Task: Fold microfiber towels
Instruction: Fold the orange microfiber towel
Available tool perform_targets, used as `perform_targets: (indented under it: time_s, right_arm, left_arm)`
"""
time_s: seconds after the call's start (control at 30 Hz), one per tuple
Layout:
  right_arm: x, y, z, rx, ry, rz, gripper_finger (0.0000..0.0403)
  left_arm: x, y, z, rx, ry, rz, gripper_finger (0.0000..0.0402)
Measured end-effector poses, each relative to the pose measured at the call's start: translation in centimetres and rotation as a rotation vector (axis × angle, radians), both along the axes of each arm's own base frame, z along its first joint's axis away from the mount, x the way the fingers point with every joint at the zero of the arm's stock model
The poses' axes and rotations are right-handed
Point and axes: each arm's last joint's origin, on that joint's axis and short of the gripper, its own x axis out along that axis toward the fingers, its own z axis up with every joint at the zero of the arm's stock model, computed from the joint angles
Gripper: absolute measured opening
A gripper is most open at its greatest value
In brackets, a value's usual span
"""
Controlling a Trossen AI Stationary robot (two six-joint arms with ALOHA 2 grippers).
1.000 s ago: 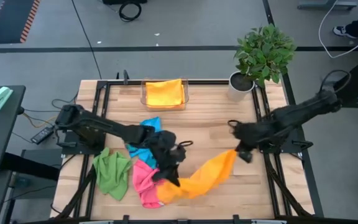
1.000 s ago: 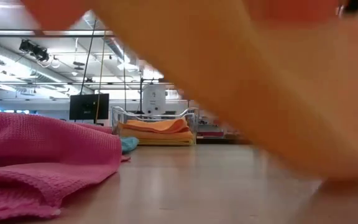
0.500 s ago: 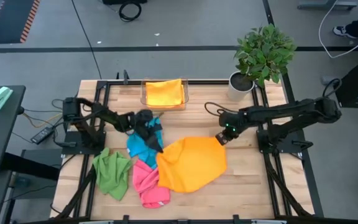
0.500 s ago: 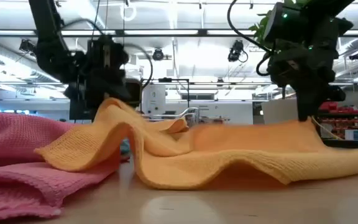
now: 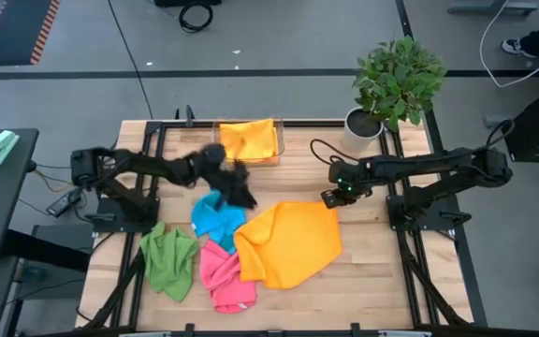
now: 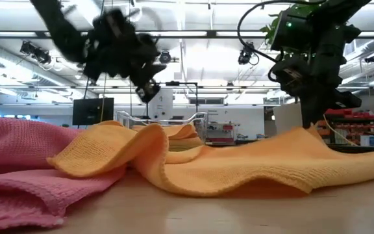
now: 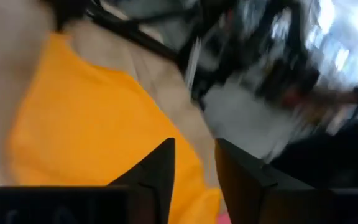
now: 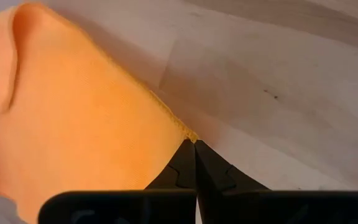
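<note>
Orange towel [image 5: 288, 243]: spread rumpled on the table [image 5: 363, 271], overlapping the pink towel [image 5: 218, 276].
Right gripper [image 5: 331, 197]: pinched tight on the orange towel's far right corner.
Left gripper [image 5: 241, 192]: above the blue towel [image 5: 215, 220], beside the orange towel, fingers slightly parted, holding nothing.
Green towel [image 5: 168, 257]: left of the pink one.

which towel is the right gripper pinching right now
The big orange towel spread flat mid-table; the right gripper is shut on its corner. The blue, pink and green ones lie bunched beside it.
</note>
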Motion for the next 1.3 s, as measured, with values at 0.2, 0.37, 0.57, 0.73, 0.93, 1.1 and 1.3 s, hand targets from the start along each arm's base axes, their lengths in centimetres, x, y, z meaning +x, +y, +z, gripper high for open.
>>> perform_targets:
  time_s: [0.2,0.37,0.57,0.73,0.93,1.1,1.3]
  right_arm:
    - [0.1,0.1,0.0,0.009,0.000,-0.020,0.0000]
    - [0.1,0.2,0.0,-0.018,-0.003,0.030,0.0000]
    - [0.1,0.2,0.0,-0.064,-0.016,0.117,0.0000]
    - [0.1,0.2,0.0,-0.099,-0.022,0.205,0.0000]
    - [0.1,0.2,0.0,-0.122,-0.022,0.278,0.0000]
    - [0.1,0.2,0.0,-0.136,-0.026,0.312,0.0000]
    - [0.0,0.2,0.0,-0.138,-0.021,0.320,0.0000]
  left_arm:
    - [3.0,-6.5,0.7,0.509,0.259,0.011,0.0087]
    - [4.5,-10.9,1.6,0.651,0.282,0.013,0.0119]
    - [6.3,-14.2,-1.3,0.746,0.396,0.093,0.0188]
    - [8.1,-15.1,-3.1,0.719,0.500,0.161,0.0233]
    - [8.9,-15.6,-4.1,0.766,0.712,0.119,0.0242]
    - [9.0,-15.8,-3.8,0.796,0.761,0.104,0.0220]
    - [9.6,-15.9,-3.0,0.789,0.739,0.135,0.0163]
